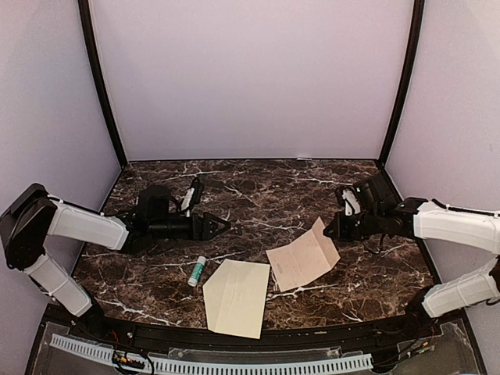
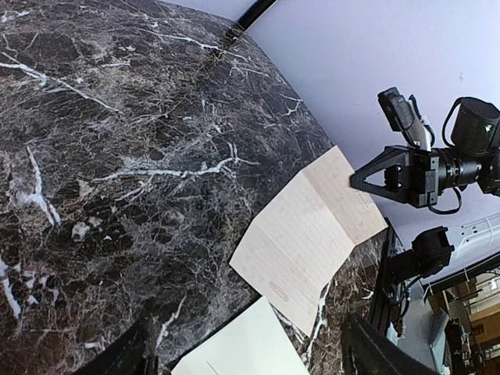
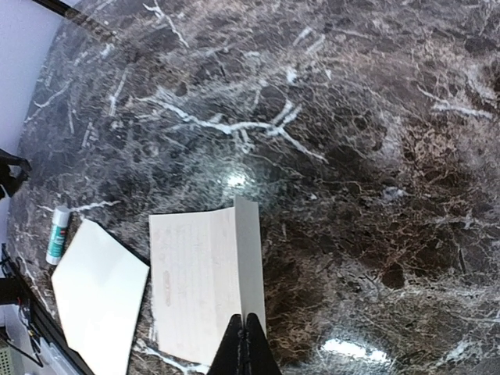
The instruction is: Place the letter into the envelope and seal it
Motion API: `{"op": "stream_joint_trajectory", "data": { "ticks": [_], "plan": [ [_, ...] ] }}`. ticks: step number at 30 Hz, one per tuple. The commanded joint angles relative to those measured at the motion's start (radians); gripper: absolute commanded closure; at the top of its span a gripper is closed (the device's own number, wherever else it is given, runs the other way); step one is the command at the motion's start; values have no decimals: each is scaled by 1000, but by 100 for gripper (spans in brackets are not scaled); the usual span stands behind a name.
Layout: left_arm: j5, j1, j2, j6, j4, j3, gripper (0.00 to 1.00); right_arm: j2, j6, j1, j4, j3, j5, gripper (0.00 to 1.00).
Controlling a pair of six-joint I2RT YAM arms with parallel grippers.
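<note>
right gripper (image 3: 243,328) clamps raised corner of tan creased paper letter (image 1: 299,264) — likely light, floppy; pinch edges | left gripper (image 1: 223,226) spread wide

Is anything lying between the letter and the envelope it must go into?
Nothing visible does. The letter lies right beside the envelope; the glue stick sits on the envelope's other side, off that path.

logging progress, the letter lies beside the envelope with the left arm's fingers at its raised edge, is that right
Not quite: the right arm's fingers are at the raised edge of the letter, not the left's. The left arm's fingers are well away from it. The letter does lie beside the envelope, as the top view shows.
</note>
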Motion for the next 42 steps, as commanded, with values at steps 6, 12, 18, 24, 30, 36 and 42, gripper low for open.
{"op": "stream_joint_trajectory", "data": {
  "ticks": [6,12,18,24,30,36,42],
  "plan": [
    [34,-7,76,-2,16,77,21,156,-38,7,-41,-1,-11,72],
    [12,-7,91,1,-1,82,22,162,-26,7,-32,-44,-36,58],
    [8,-7,99,1,1,80,22,174,-18,7,-16,-87,-63,57],
    [13,-7,104,-7,10,78,22,194,-7,7,55,-129,-109,60],
    [18,-10,108,-12,16,80,23,214,-11,7,86,-127,-115,78],
    [31,-15,106,-9,23,87,24,198,-24,6,80,-92,-98,100],
    [60,-15,68,26,12,118,24,113,-55,7,54,23,-65,100]
  ]
}}
